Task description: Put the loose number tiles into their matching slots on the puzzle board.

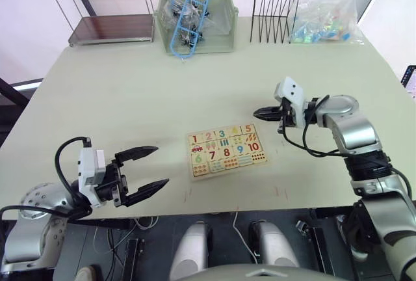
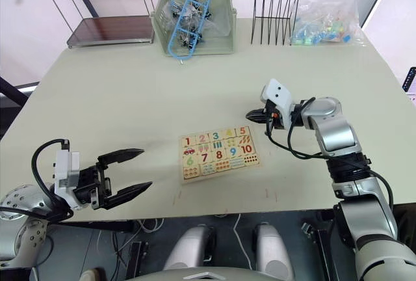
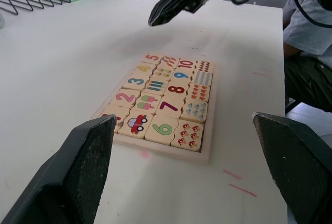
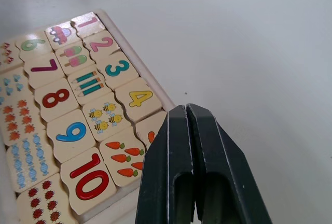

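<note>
The puzzle board (image 1: 229, 170) lies flat near the table's front middle. Number tiles 1 (image 1: 194, 139), 2 (image 1: 208, 136), 3 (image 1: 221, 133), 4 (image 1: 234, 131) and 5 (image 1: 247, 128) sit side by side in its top row, covering the slots. My right gripper (image 1: 258, 112) is shut with nothing in it and hovers just beyond the board's corner by the 5. In the right wrist view its fingers (image 4: 176, 172) hide part of the 5 tile. My left gripper (image 1: 162, 165) stands open and empty, left of the board near the front edge.
Along the far edge stand a wire shelf (image 1: 104, 8), a green bin (image 1: 221, 40) with a blue plastic frame, a black wire rack (image 1: 274, 11) and a bag of colourful bits (image 1: 328, 21). A seated person (image 3: 306, 53) shows beyond the table's right side.
</note>
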